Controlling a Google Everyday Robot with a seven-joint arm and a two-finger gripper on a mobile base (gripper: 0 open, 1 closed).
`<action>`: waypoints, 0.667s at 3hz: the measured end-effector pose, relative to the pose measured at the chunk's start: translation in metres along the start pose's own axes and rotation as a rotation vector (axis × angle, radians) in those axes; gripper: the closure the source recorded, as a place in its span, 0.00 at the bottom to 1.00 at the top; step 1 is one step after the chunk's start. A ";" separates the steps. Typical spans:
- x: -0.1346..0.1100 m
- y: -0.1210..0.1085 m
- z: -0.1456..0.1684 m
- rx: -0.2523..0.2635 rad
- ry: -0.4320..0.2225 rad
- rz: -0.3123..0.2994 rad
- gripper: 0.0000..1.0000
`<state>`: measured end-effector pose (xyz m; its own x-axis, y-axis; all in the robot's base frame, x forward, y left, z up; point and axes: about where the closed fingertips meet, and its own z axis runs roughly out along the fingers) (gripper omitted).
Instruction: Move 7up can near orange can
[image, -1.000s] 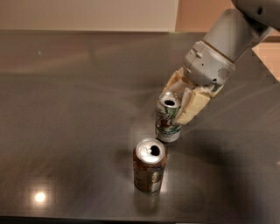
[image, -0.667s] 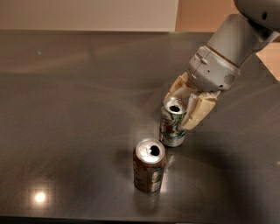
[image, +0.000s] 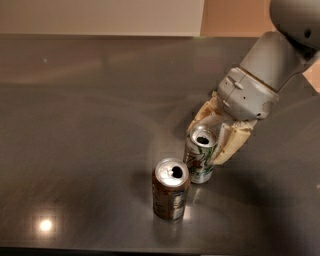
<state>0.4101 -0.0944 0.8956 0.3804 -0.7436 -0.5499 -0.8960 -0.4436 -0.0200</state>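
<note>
The 7up can, silver-white with green markings and an open silver top, is upright at the table surface. It is just right of and behind the orange can, almost touching it. The orange can is brown-orange with a pale label patch and stands upright near the table's front edge. My gripper comes down from the upper right. Its cream fingers are opening around the 7up can's upper part, one on each side.
The dark glossy table stretches left and back, with a bright light reflection at the front left. My grey arm fills the upper right. A pale wall runs behind the table's far edge.
My gripper has carried the 7up can forward and slightly right, down toward the orange can. The orange can has not moved.
</note>
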 end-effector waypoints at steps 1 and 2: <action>-0.001 0.009 0.007 -0.012 -0.006 -0.010 0.35; 0.000 0.012 0.010 -0.011 -0.003 -0.011 0.13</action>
<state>0.3968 -0.0944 0.8867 0.3896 -0.7373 -0.5519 -0.8891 -0.4574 -0.0166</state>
